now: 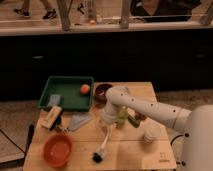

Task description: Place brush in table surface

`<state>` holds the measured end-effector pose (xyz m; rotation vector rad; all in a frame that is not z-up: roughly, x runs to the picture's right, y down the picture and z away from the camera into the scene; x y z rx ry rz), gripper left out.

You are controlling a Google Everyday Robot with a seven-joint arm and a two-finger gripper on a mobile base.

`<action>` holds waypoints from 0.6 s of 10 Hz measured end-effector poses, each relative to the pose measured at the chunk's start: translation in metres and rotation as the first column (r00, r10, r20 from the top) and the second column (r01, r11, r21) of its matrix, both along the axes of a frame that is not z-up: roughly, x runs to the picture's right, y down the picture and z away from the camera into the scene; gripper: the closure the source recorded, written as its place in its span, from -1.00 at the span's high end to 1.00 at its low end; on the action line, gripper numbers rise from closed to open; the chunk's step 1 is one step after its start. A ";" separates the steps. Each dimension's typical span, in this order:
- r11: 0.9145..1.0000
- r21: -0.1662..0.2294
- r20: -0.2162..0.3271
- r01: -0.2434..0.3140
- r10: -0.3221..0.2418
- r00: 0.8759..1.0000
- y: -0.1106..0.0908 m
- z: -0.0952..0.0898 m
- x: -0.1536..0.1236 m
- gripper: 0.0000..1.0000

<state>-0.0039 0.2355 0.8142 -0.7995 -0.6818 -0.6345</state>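
The brush [102,145] has a white handle and a black bristle head low near the table's front edge. It slants down from my gripper [110,125], which is shut on the top of the handle above the middle of the table surface [127,152]. The bristle head is at or just above the tabletop; I cannot tell whether it touches. My white arm [150,110] reaches in from the right.
A green tray [50,89] at the back left holds an orange ball [85,89] and a blue-grey item [54,100]. A dark bowl [101,91], a tan block [51,118], a grey cloth [80,120], a red bowl [57,149], a white cup [151,132] and a green item [126,118] stand around.
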 end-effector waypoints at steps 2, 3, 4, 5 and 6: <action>1.000 0.000 -0.004 0.013 -0.013 1.000 -0.004 -0.001 -0.001 0.60; 1.000 0.001 -0.004 0.018 -0.018 1.000 -0.006 -0.002 -0.002 0.60; 1.000 0.002 -0.004 0.021 -0.021 1.000 -0.008 -0.002 -0.003 0.60; 1.000 0.003 -0.005 0.022 -0.022 1.000 -0.010 -0.002 -0.002 0.60; 1.000 0.004 -0.004 0.022 -0.022 1.000 -0.011 -0.002 -0.002 0.60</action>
